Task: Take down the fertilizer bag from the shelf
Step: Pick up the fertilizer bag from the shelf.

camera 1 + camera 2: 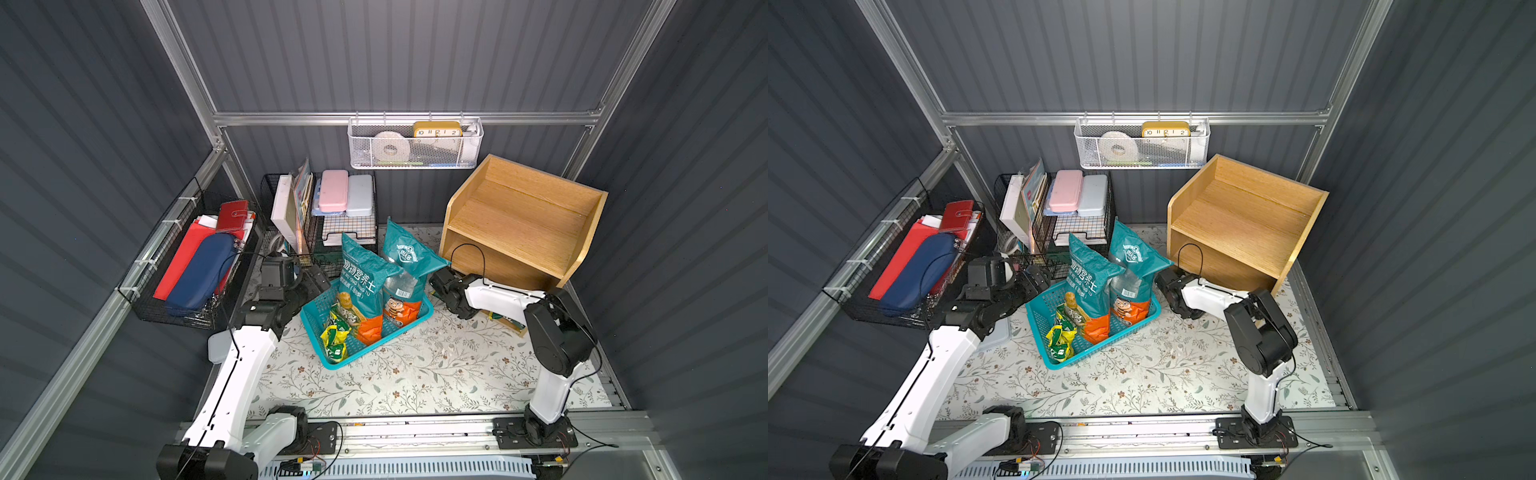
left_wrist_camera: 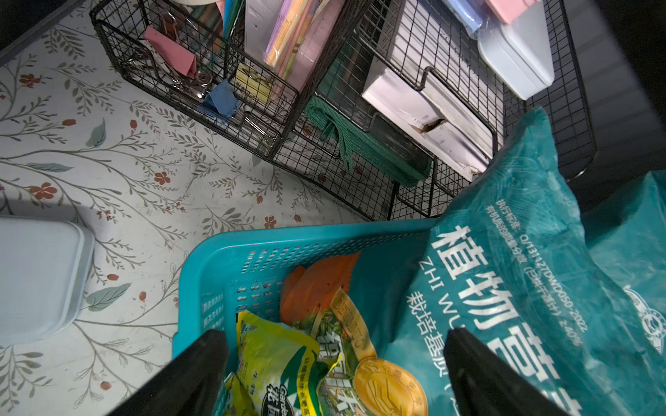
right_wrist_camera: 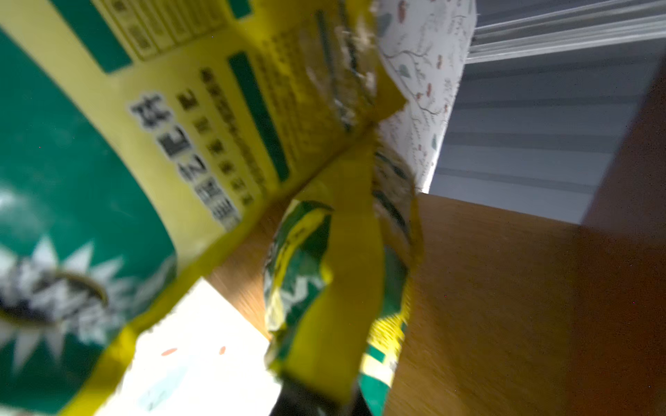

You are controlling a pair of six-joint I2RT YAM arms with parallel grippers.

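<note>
R claw (image 3: 317,396) is clamped shut on a crumpled edge of the fertilizer bag (image 3: 338,288). The rest of the bag runs on past the tips, long axis approx in line w/ the claw, over the shelf (image 3: 504,306) board. So the pull is prob. straight back toward you. L claw (image 2: 337,345) gapes wide, empty, well apart over the teal basket (image 2: 288,234).
</note>
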